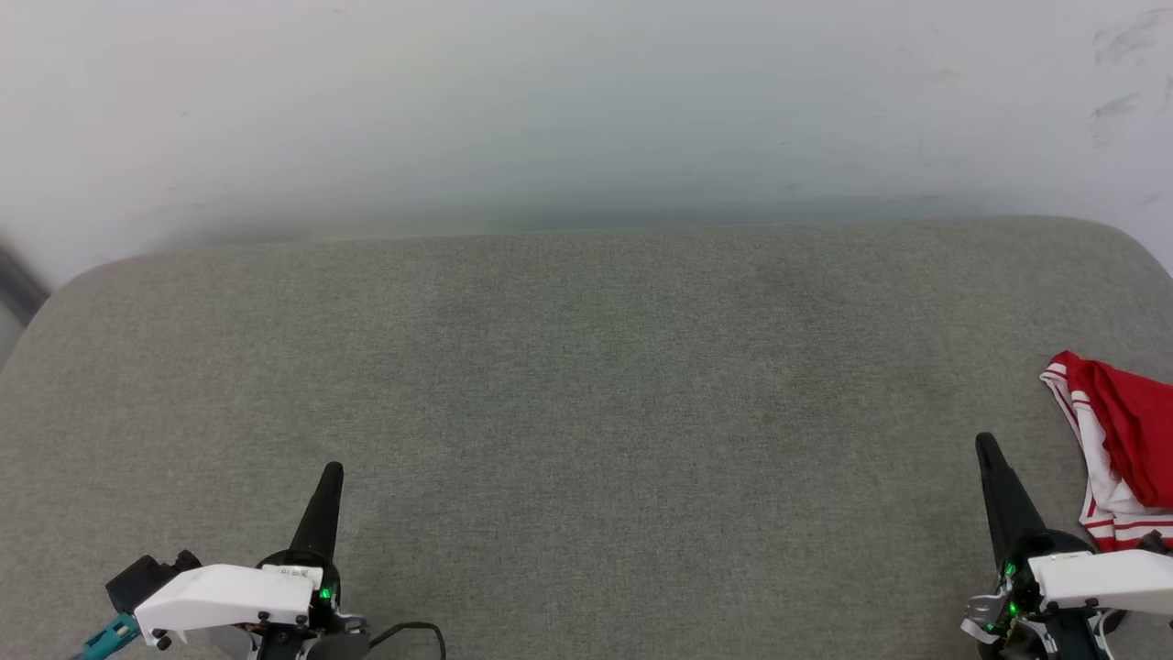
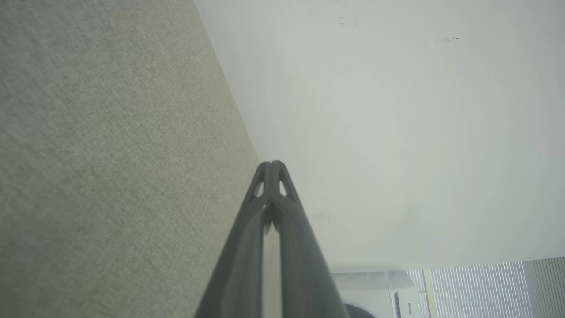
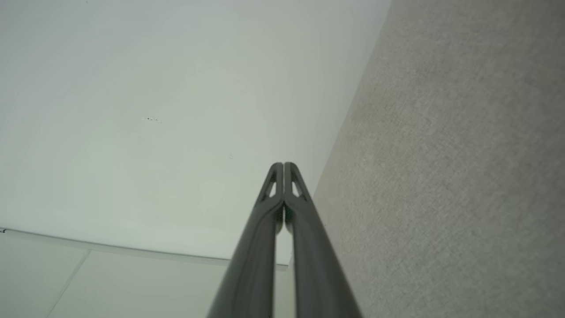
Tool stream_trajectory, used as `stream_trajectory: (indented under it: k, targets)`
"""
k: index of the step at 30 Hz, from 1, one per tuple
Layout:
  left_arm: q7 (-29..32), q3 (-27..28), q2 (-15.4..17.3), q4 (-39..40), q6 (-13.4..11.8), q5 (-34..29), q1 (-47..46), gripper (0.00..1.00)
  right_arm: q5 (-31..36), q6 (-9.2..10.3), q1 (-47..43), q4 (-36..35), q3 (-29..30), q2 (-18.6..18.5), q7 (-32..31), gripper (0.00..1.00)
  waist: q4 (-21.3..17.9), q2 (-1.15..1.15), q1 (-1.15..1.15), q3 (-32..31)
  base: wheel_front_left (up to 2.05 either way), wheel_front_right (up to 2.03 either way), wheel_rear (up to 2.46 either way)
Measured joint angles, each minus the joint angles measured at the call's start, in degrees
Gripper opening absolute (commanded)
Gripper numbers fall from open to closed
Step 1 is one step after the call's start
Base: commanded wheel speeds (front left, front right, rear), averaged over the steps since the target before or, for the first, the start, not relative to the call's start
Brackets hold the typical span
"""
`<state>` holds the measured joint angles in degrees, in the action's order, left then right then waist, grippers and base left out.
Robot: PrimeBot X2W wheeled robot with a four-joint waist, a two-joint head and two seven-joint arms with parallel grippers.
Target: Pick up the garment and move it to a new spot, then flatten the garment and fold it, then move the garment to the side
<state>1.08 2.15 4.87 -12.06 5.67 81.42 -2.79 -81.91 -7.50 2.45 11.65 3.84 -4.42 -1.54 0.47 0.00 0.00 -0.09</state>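
Red crumpled garment (image 1: 1132,431) with striped trim lies on the woven grey worktop (image 1: 586,385); tapered left claw (image 1: 334,470) and right claw (image 1: 985,442) are pinched together, empty.

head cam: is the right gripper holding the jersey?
No, the right gripper is shut and empty, just left of the jersey, which lies crumpled at the right edge of the grey surface.

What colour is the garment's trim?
Red and white stripes on the garment, clearest in the head view.
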Motion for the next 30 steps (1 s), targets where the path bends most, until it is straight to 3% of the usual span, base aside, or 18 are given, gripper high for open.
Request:
stream_trajectory:
  k: [30]
  targets:
    - [3.5, 1.9, -0.2, -1.9, 1.7, 12.8, -3.0, 0.0, -11.8, 0.0, 3.3, 2.2, 0.8, 0.1, -3.5, 0.0, -0.5, 0.0, 0.0, 0.3, 0.0, 0.0, 0.0]
